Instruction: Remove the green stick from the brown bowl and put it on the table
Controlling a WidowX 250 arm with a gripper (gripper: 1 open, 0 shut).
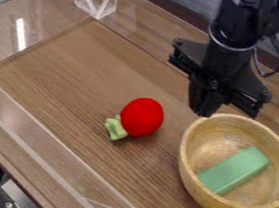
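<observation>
The stick [233, 172] was seen in the bowl [237, 172], below the gripper [198, 104] in view; jaw opening could not be determined, but the stick was not in the grip.

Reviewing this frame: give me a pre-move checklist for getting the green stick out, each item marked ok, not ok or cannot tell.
- Green stick inside the brown bowl: ok
- Stick uncovered from above, nothing lying on it: ok
- Red toy outside the bowl, to its left in the view: ok
- Claw around the stick: not ok, it is beyond the bowl's far rim in the view
- Claw opened wide enough for the stick: cannot tell
- Stick on the table: not ok
</observation>
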